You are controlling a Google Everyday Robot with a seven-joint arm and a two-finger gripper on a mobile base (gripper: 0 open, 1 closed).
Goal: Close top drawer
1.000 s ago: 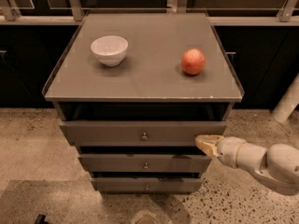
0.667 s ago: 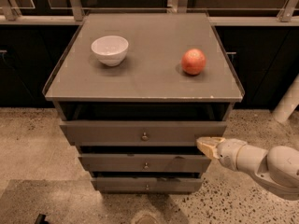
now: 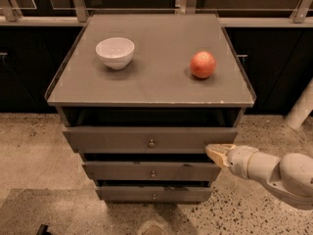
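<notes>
Standing before the unit, an onlooker sees 1 grey cabinet [image 3: 146, 89] with 3 drawers stacked beneath a flat top.

1. Top drawer [image 3: 112, 140]: located directly under the cabinet top. It is pulled out. A dark open gap shows between the top's front edge and the drawer front. The front is flat and plain, with 1 small round knob [image 3: 151, 143] at centre.
2. Gripper [image 3: 211, 150]: positioned at the right end of the top drawer's front, level with its lower edge. It points left, toward the drawer. The tan fingers [image 3: 218, 153] are opening, with a gap between them, and they hold nothing. Contact with the drawer front cannot be confirmed; the tip overlaps it from this angle.
3. Arm [image 3: 279, 173]: pale and segmented, entering from the lower right corner, low over the floor.
4. Middle drawer [image 3: 122, 171] and bottom drawer [image 3: 122, 194]: slimmer fronts, each with 1 like knob and a dark band above it.
5. Cabinet top: a white bowl [image 3: 115, 52] stands upright at the left rear. A round orange-red fruit [image 3: 202, 64] sits at the right, well apart from the bowl.
6. Floor [image 3: 29, 146]: speckled stone finish.
</notes>
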